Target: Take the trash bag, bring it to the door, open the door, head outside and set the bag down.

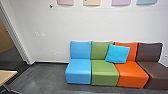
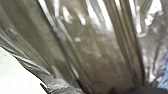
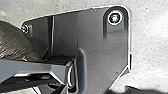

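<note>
Trash bag (image 2: 92,50) creased, close to L wrist cam; can't tell L/R grippers' opening or hold. Blue cushion (image 1: 117,54) on sofa (image 1: 104,72).

1. Seats: light blue (image 1: 78,71), olive green (image 1: 103,72), bright orange (image 1: 132,72), dark brown (image 1: 157,72); each one plain, back matching base.
2. Cushion (image 1: 117,53): vivid turquoise, one solid colour.
3. Wall (image 1: 55,22): off-white, plain. Panels on it: dusty pink (image 1: 65,2), pale peach (image 1: 91,2), lilac (image 1: 121,2), powder blue (image 1: 146,1).
4. Floor (image 1: 47,77): dark grey, faintly mottled in head view; right wrist view has it pale grey, finely speckled.
5. Tabletop (image 1: 6,75): light tan.
6. Trash bag (image 2: 100,55): murky grey-brown, streaked with darker lines and white glints.
</note>
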